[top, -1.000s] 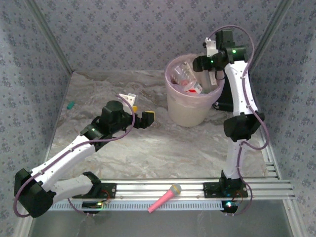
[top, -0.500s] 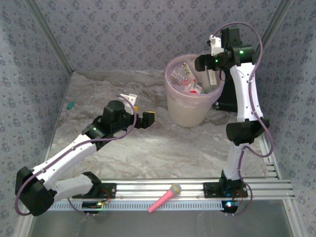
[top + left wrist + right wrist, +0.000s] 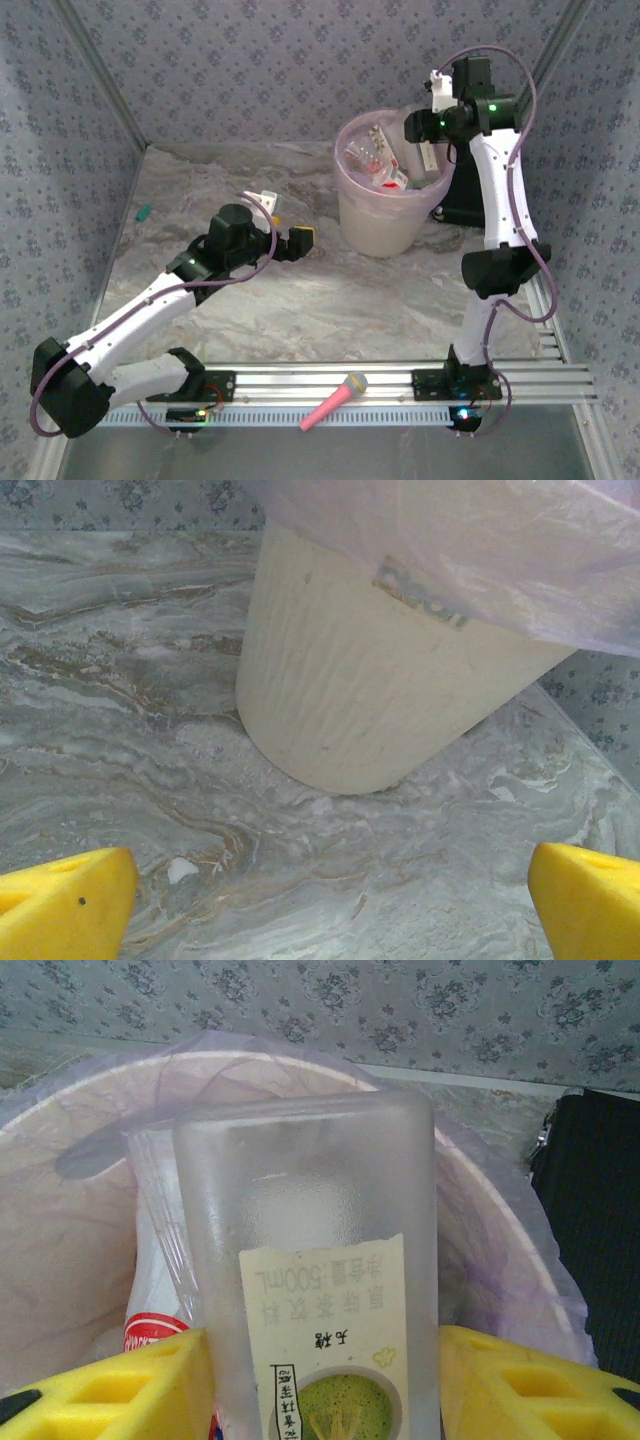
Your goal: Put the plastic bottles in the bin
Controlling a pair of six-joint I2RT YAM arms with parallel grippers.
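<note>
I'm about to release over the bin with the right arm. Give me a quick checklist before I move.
1. Frosted bottle between the right gripper's jaws: ok, yellow pads flank both sides.
2. Bottle over the bin opening: ok, the rim curves around behind it.
3. Room inside: ok, bottles inside lie below the rim.
4. Left gripper clear of the drop: ok, jaws open, empty, off to the left of the bin.
5. More bottles left on the table: cannot tell; the small white item by the left gripper is unclear.
</note>
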